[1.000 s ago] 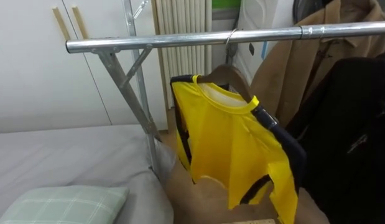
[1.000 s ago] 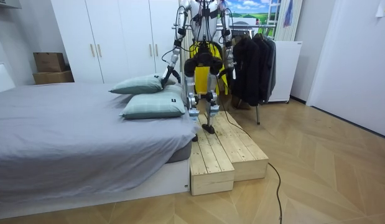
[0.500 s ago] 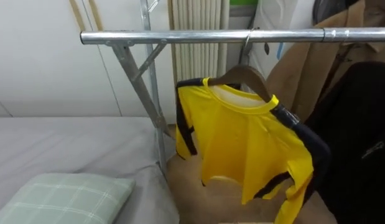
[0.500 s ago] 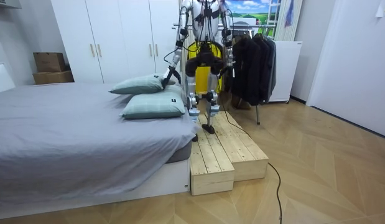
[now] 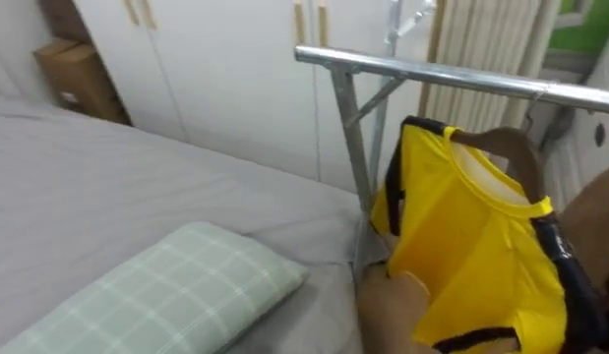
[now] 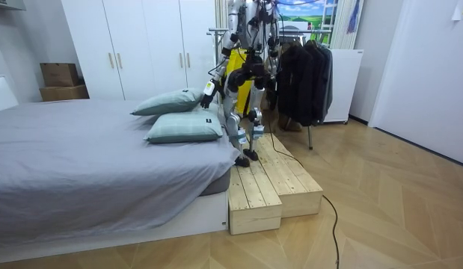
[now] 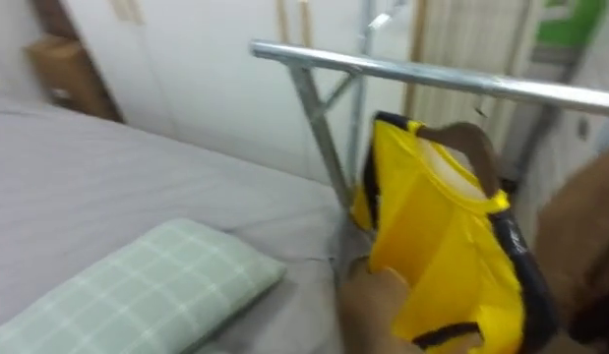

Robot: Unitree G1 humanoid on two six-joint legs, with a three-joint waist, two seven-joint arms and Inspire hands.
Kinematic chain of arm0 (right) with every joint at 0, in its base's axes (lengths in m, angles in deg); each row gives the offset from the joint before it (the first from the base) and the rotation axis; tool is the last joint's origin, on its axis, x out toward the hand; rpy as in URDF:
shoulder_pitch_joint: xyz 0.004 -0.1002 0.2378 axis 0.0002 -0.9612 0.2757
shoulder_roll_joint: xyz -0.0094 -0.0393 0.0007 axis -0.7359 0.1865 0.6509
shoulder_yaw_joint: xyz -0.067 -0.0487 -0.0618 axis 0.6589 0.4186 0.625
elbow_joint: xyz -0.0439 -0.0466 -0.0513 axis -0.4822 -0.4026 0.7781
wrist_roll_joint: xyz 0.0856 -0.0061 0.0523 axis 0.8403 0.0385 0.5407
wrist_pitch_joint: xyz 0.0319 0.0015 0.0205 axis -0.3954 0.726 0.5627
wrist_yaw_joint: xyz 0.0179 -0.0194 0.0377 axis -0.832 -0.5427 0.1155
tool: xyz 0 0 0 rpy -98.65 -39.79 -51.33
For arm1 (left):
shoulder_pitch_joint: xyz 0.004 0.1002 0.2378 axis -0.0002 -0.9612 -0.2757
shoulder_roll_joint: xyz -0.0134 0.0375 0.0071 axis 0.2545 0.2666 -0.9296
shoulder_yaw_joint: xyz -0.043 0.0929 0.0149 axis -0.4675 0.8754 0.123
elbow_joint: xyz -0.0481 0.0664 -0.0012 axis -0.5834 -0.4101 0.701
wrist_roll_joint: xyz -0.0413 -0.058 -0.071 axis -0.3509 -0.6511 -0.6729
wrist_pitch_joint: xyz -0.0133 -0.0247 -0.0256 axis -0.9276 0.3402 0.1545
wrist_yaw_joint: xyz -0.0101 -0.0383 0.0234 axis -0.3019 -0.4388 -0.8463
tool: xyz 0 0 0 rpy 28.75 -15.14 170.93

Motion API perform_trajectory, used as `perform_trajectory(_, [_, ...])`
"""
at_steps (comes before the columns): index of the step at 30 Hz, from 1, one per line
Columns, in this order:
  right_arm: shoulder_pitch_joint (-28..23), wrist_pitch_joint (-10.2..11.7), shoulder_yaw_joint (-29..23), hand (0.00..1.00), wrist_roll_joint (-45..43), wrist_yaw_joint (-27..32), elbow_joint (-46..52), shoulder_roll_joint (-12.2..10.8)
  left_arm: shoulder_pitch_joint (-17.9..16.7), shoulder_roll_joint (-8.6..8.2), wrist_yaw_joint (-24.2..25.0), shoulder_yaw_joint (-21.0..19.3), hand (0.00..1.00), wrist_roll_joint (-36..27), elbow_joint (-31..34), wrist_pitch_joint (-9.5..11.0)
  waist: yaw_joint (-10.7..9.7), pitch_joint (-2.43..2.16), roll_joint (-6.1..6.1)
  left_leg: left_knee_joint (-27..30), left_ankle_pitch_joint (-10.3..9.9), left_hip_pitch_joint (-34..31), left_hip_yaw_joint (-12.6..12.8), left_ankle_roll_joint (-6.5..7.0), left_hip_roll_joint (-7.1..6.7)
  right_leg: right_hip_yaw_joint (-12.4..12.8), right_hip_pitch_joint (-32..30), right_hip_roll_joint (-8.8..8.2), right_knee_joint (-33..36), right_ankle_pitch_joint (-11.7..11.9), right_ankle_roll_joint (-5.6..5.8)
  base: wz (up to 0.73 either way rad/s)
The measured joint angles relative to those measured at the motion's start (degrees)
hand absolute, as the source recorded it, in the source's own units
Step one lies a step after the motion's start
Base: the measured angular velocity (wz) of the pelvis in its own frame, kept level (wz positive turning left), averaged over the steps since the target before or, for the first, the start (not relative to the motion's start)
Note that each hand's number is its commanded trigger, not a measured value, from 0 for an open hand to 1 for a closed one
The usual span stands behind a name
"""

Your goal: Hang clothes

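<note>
A yellow shirt (image 5: 476, 251) with black trim hangs on a wooden hanger (image 5: 509, 147) from the silver clothes rail (image 5: 432, 71), at the right of the eye views. In the room view I stand on the wooden platform (image 6: 272, 187) between the bed and the rack, turned towards the bed. My left hand (image 6: 207, 90) is out over the pillows, away from the shirt (image 6: 235, 71), too small to read.
The grey bed (image 5: 107, 187) lies on the left with a green checked pillow (image 5: 176, 290) near me. White wardrobes (image 5: 235, 69) and a cardboard box (image 5: 73, 69) stand behind. Dark coats (image 6: 302, 71) hang further along the rail.
The eye views have swung left, from the rail and shirt to the bed and pillow. In the room view I have turned from the rack towards the bed. The shirt stays hanging.
</note>
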Motion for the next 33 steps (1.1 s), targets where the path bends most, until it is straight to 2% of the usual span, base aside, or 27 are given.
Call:
perform_trajectory(2, [-0.13,0.01,-0.02,0.00,-0.14,-0.12,-0.19,0.31,-0.39,0.13,1.03,0.50,0.00,0.48,0.37,-0.01,-0.27,0.04,0.10,-0.91,0.00,1.01,0.37,0.00,-0.41,-3.17,0.53,-0.94,0.15,-0.42,0.59,1.01])
perform_trajectory(4, [-0.35,-0.01,-0.26,0.00,-0.41,-0.59,-0.22,0.64,-0.68,0.15,1.44,1.30,0.00,0.94,0.66,-0.01,-0.44,0.07,0.06,-4.36,0.02,2.14,0.43,-0.03,-1.74,-6.96,0.83,-1.85,0.24,-0.74,1.19,0.92])
perform_trajectory(7, [-0.92,-0.01,-1.18,0.00,-0.35,-0.12,-0.22,0.44,-0.79,0.21,2.02,1.19,0.00,0.97,0.62,0.13,-0.11,0.03,-0.19,-6.70,0.57,2.13,0.40,-0.49,-2.55,-10.66,1.01,-2.83,0.20,-0.80,1.40,0.69])
perform_trajectory(12, [-1.22,-0.02,-1.23,0.00,-0.47,0.82,-0.20,0.50,-2.10,0.10,2.36,1.04,0.00,1.33,0.70,1.48,0.57,-0.03,-0.42,-9.57,2.13,2.61,0.35,0.17,-3.94,-13.29,1.40,-4.07,-0.13,-0.38,1.78,0.32])
perform_trajectory(15, [-1.74,-0.06,-1.19,0.00,0.28,2.08,-0.12,0.26,-3.87,0.10,2.29,1.02,0.00,0.91,0.69,1.67,0.59,-0.27,-0.41,-9.68,2.11,2.68,-0.85,0.22,-4.29,-13.93,2.04,-4.40,-0.19,-0.28,1.98,0.16])
perform_trajectory(20, [-2.40,-0.57,-1.24,0.00,1.01,3.74,-0.13,-0.41,-5.85,0.05,2.20,-0.20,0.00,2.31,0.29,1.09,0.64,-0.59,-0.24,-9.64,1.75,2.56,-3.42,0.80,-4.63,-16.90,3.86,-5.25,-0.28,-0.31,2.91,0.31])
perform_trajectory(23, [-2.70,-1.69,-1.96,0.00,0.90,5.15,-0.16,-0.47,-7.04,-0.37,2.31,-0.56,0.00,3.26,-0.12,-0.56,0.62,-0.64,0.10,-9.86,1.35,2.60,-5.33,1.43,-5.21,-18.46,5.76,-5.80,-0.22,-0.34,3.84,0.37])
perform_trajectory(25, [-2.92,-2.30,-4.34,0.00,1.01,6.19,-0.23,-0.89,-7.23,-0.60,2.65,-1.05,0.00,4.46,-0.30,-1.74,-0.47,-0.66,0.46,-9.97,1.18,2.04,-9.38,2.09,-6.29,-20.27,7.17,-6.09,-0.24,-0.27,4.99,0.67])
perform_trajectory(26, [-3.01,-2.45,-4.84,0.00,1.20,6.41,-0.23,-1.02,-7.23,-0.67,2.69,-1.03,0.00,4.95,-0.22,-1.96,-0.47,-0.66,0.44,-10.11,1.27,1.99,-9.99,2.25,-6.55,-20.40,7.38,-6.27,-0.14,-0.30,5.22,0.85])
perform_trajectory(27, [-3.05,-2.77,-5.60,0.00,1.39,6.79,-0.18,-1.19,-7.19,-0.79,2.80,-1.00,0.00,5.61,-0.18,-2.29,-1.21,-0.64,0.44,-10.15,1.48,1.72,-12.48,2.62,-7.31,-19.77,8.19,-6.45,-0.14,-0.35,5.81,1.08])
perform_trajectory(28, [-3.16,-2.92,-6.07,0.00,1.48,6.81,-0.13,-1.34,-6.91,-0.87,3.02,-0.78,0.00,6.25,-0.15,-2.50,-2.50,-0.54,0.26,-10.10,1.77,1.34,-15.69,3.13,-8.22,-16.92,8.97,-6.57,0.00,-0.40,6.57,1.26])
perform_trajectory(29, [-3.28,-2.92,-6.22,0.00,1.49,6.89,0.02,-1.45,-6.62,-0.90,3.04,-0.63,0.00,6.37,-0.16,-2.55,-3.20,-0.42,-0.16,-10.06,1.89,1.00,-17.09,3.41,-8.66,-12.08,9.05,-6.45,0.02,-0.43,6.79,1.50])
perform_trajectory(30, [-3.36,-2.91,-6.53,0.00,1.48,7.25,0.48,-1.85,-6.02,-0.88,3.04,-0.38,0.00,6.34,-0.15,-2.57,-3.67,-0.39,-0.43,-10.03,2.23,0.32,-19.83,4.06,-9.93,-1.42,8.94,-6.23,-0.18,-0.51,7.35,1.44])
perform_trajectory(31, [-3.21,-2.83,-7.62,0.00,1.48,7.51,0.76,-2.45,-4.98,-0.89,2.98,-0.37,0.00,6.32,0.41,-2.51,-3.88,-0.43,-0.72,-10.04,2.56,-0.36,-22.37,4.35,-11.12,3.55,9.03,-5.84,-0.31,-0.76,8.22,1.29])
perform_trajectory(33, [-2.86,-2.73,-7.80,0.00,1.80,7.41,1.11,-2.68,-4.32,-1.05,2.94,-0.32,0.00,5.73,0.99,-2.21,-2.81,-0.55,-0.92,-9.95,3.13,-0.64,-24.14,4.47,-12.34,4.96,9.50,-5.81,-0.41,-0.92,8.61,0.70])
